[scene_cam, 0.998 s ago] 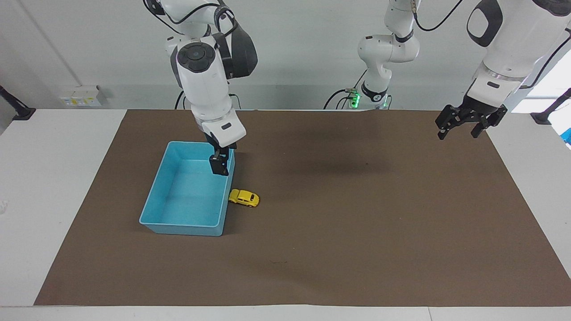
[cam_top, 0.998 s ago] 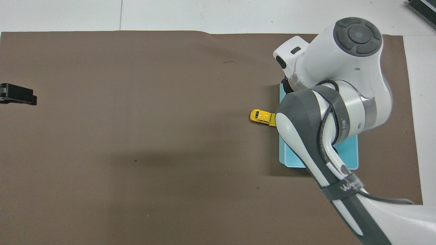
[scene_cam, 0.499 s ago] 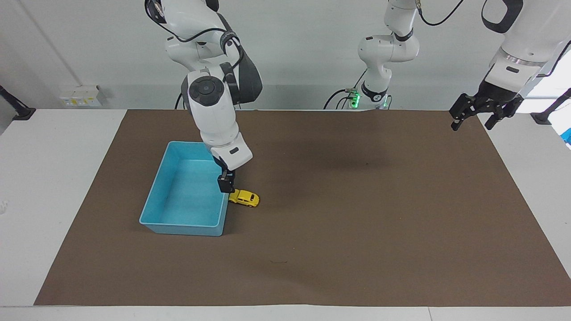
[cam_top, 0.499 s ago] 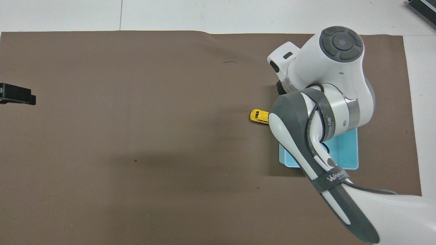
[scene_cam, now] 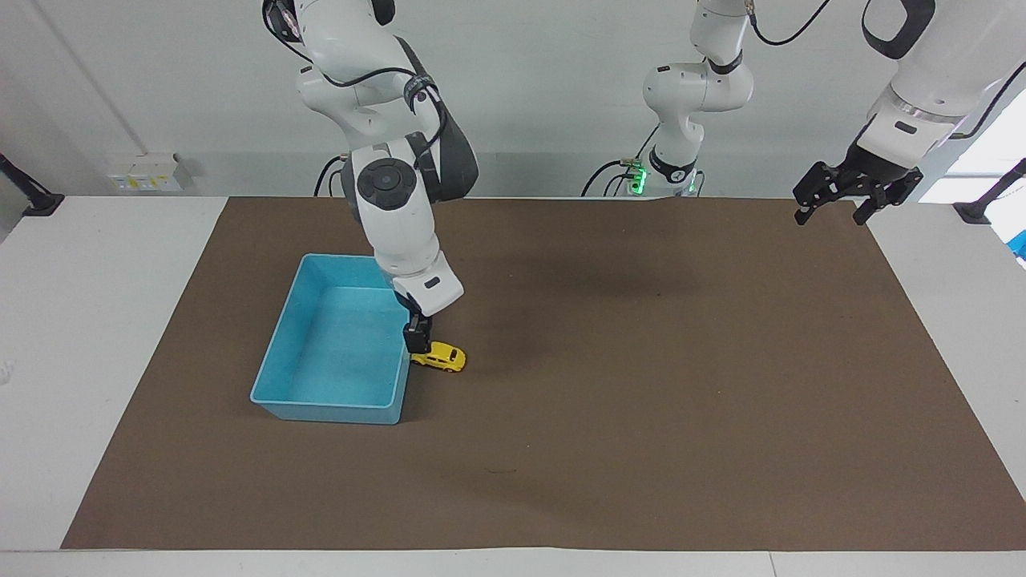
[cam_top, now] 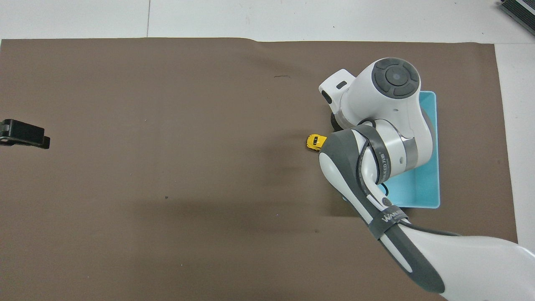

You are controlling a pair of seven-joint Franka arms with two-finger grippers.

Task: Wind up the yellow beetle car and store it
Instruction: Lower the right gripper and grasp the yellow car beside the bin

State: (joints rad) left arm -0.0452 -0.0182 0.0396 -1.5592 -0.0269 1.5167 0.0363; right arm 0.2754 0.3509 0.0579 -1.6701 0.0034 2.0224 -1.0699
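My right gripper [scene_cam: 418, 343] released, low over the car [scene_cam: 439, 357], bin [scene_cam: 329, 410] wall just beside it, brown mat [scene_cam: 641, 401] beneath, my left gripper [scene_cam: 834, 200] released, waiting over mat edge.

We see white table [scene_cam: 96, 336], brown mat [scene_cam: 641, 401] covering most of top. We note plain pale wall [scene_cam: 545, 88] at robots' end, white socket strip [scene_cam: 146, 172] low on it. Bright window light [scene_cam: 990, 152] at left arm's end.
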